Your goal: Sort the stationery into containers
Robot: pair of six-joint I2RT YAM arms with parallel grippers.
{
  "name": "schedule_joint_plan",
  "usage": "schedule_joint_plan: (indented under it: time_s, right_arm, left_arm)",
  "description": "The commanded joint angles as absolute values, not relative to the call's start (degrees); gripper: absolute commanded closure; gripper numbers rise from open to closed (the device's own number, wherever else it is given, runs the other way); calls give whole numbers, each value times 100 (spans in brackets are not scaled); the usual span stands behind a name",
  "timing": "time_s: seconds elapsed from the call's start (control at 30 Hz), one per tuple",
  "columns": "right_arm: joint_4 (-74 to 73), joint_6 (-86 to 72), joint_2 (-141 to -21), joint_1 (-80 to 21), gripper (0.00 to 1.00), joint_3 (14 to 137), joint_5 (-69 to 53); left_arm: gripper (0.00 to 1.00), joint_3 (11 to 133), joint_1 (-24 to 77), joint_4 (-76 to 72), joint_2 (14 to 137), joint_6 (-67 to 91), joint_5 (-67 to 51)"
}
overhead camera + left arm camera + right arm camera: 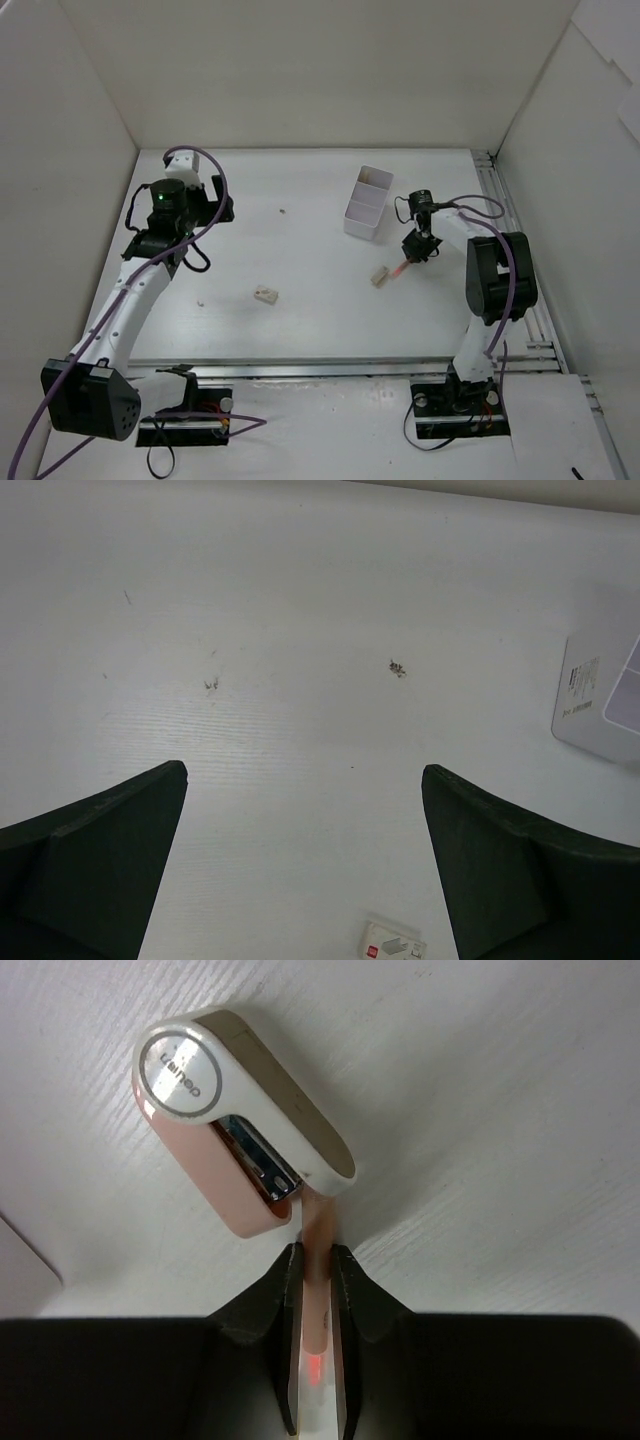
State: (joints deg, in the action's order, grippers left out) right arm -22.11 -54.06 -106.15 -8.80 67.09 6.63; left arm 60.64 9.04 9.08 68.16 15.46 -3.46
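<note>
Stapler may snag on lift
Right jaws clamp the pink pen [320, 1225], which butts against the stapler [250, 1090]; left jaws stand apart.

The table [300, 600] was matt white with a fine ridged grain, scuffed in spots. The stapler [240, 1110] had a glossy, smooth plastic shell, white on top and pale pink beneath, with a bright metal insert [258, 1163] shining between. The pen [320, 1230] looked like smooth, satiny pink plastic. The fingers [262, 1310] of the right gripper [317, 1258] and those [100, 860] of the left gripper [305, 775] were matt black plastic. The box [590, 695] was smooth white with a faint sheen.
</note>
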Motion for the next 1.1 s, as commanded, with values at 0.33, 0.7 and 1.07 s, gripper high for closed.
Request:
schedule_joint_plan:
  time_s: [0.33,0.7,1.07]
  right_arm:
    - [-1812,-4027,-8694,-2100,100,7040,1958]
    - [4472,-521,-8794,-2197,100,6325,1512]
    - [5782,923,-10502,-2092,100,7339,818]
  left_arm:
    - [0,6144,817,247,6741,1740,-1238]
    - [0,5846,817,194,6654,2109,-1968]
    - [0,5985,817,-26,7013,2092,-2505]
